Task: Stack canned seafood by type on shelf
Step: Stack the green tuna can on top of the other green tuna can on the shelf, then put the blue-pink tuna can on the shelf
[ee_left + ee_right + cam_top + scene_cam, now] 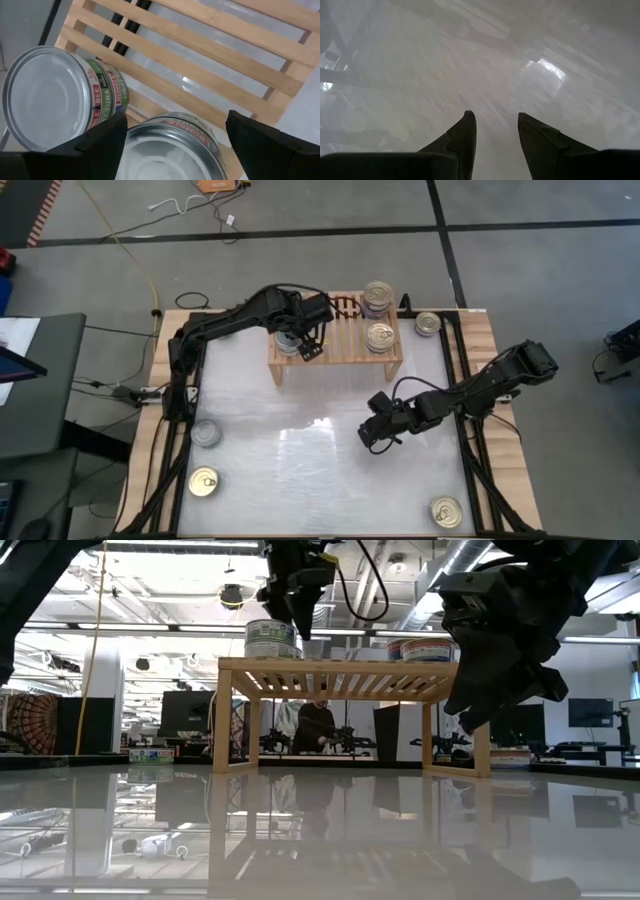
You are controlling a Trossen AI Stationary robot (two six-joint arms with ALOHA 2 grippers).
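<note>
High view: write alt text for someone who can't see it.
Seen from above, the left claw hangs over a silver-topped can on the left end of the wooden shelf, whose right end holds more cans. The right claw hovers empty over mid-table, and four loose cans lie around the table's edges.

Both arms are matte black, built of blocky jointed links with thin black cables looping along them, each ending in a gripper, left gripper (307, 348) and right gripper (495, 131), with two tapered dark fingers.
</note>
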